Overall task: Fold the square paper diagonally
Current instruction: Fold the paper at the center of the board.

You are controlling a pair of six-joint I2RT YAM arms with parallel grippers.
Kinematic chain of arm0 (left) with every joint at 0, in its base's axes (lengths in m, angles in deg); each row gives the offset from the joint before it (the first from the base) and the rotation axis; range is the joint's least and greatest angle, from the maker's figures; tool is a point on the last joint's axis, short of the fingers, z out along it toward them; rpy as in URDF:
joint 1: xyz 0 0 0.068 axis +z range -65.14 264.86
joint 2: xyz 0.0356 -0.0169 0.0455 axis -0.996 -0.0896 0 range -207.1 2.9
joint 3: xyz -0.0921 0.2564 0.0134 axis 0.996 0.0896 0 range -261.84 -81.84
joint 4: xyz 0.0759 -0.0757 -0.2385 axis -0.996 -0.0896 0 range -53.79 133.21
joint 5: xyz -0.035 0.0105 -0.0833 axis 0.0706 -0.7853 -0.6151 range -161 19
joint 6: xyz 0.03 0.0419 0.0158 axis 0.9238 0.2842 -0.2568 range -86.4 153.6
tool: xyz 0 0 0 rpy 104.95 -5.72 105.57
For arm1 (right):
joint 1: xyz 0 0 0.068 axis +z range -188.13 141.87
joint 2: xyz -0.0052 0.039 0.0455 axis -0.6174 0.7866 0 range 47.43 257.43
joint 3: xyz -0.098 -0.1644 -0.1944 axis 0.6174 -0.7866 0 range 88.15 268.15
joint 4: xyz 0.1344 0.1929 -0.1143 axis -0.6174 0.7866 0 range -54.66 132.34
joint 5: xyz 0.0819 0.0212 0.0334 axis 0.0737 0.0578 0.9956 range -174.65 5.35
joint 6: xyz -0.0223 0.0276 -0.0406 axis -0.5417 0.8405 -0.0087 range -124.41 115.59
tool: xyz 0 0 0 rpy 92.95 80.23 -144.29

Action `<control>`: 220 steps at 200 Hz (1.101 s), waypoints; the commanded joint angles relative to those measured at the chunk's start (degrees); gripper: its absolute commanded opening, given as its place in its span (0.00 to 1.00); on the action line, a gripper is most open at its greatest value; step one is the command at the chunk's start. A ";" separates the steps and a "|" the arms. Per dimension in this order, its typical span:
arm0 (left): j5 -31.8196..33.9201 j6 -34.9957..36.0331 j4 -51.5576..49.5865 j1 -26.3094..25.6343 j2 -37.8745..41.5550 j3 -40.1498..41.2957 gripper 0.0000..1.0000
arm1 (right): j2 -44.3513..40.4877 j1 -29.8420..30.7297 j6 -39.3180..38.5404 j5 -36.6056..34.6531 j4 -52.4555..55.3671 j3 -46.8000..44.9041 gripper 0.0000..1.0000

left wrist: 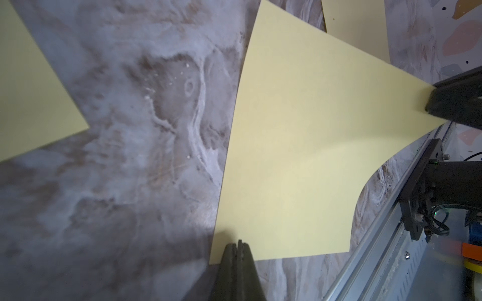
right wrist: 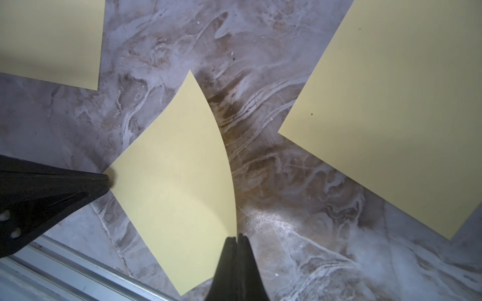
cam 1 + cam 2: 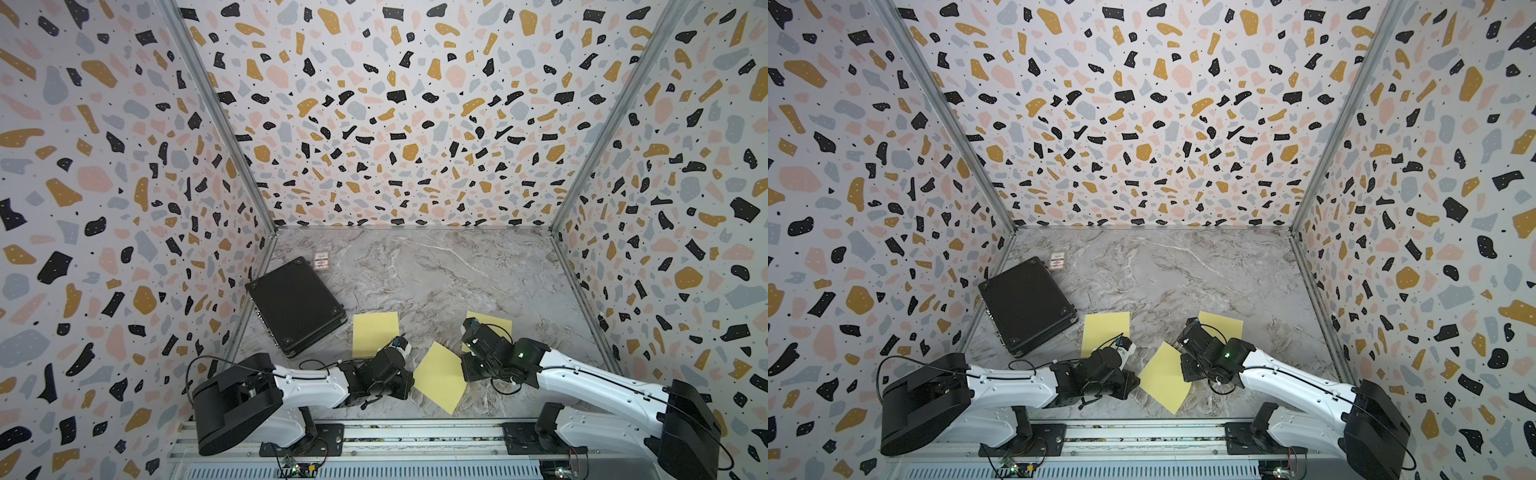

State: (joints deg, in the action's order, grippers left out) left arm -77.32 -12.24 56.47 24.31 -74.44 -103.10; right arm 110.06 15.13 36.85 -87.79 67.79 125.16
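End effectors (image 1: 239, 245) (image 2: 237, 241) pinch opposite paper (image 3: 440, 378) corners.

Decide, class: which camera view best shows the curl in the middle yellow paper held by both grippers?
The left wrist view: the middle paper fills it, edges visibly bowed, pinched by the left gripper. The right wrist view shows it smaller; in both top views arms partly cover it.

Both arms reach low from the counter's near edge toward each other; left claw (image 1: 239, 246) pinched closed, right claw (image 2: 236, 241) likewise closed, tips facing inward.
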 commanded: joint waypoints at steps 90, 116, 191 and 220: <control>4.30 -0.89 1.59 -0.10 -5.72 0.77 0.00 | -0.23 0.07 15.04 14.30 -26.69 -5.70 0.00; 5.82 -1.44 1.99 -0.09 -5.97 1.38 0.00 | 3.03 0.06 19.55 14.99 -35.65 -7.08 0.00; 7.33 -1.88 4.15 -0.09 -7.50 2.80 0.00 | 15.18 0.05 28.30 14.23 -52.65 -10.30 0.00; 7.47 -2.01 4.58 -0.09 -8.87 2.62 0.00 | 19.72 0.14 29.22 15.67 -55.75 -10.35 0.00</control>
State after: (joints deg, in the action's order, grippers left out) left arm -71.84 -13.99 67.81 24.31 -80.34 -102.47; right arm 127.68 15.13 64.08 -73.38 17.01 114.73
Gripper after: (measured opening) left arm 0.049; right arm 0.042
